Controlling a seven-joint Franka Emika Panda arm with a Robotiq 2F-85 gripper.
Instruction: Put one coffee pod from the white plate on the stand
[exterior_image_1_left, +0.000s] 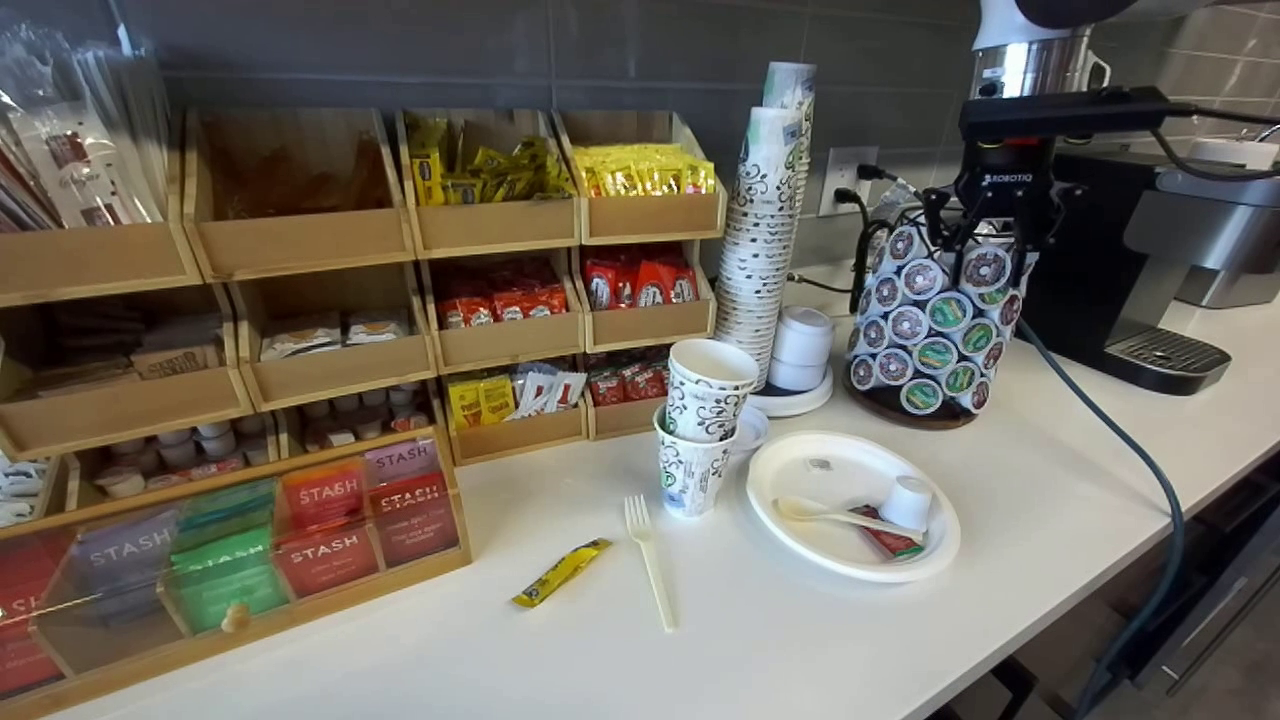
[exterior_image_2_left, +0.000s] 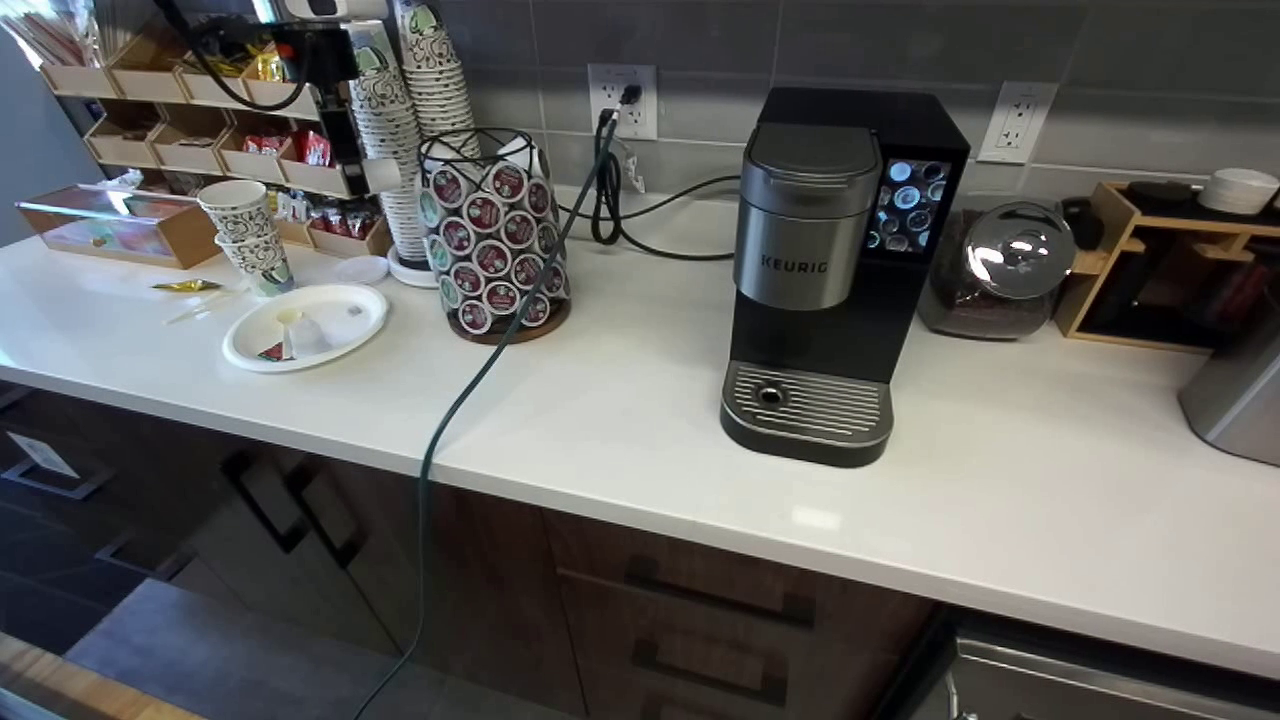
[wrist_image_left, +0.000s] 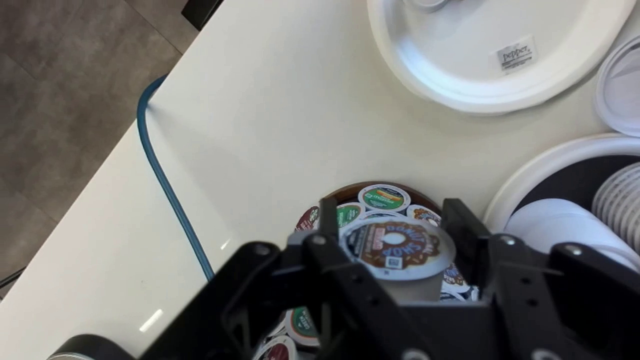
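The gripper (wrist_image_left: 392, 218) is clamped on a coffee pod (wrist_image_left: 398, 250) near the top of the stand (exterior_image_1_left: 947, 419)

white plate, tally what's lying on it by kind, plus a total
Coffee pod: 1
Spoon: 1
Red packet: 1
Pepper packet: 1
Total on the white plate: 4

Light glints off a glossy white countertop (exterior_image_2_left: 640, 420) in an exterior view — pale wooden bins (exterior_image_2_left: 182, 160) at upper left, a smooth white plate (exterior_image_2_left: 345, 328) at left, and, right of center, a coffee machine (exterior_image_2_left: 846, 277) in silvery metal and black plastic.
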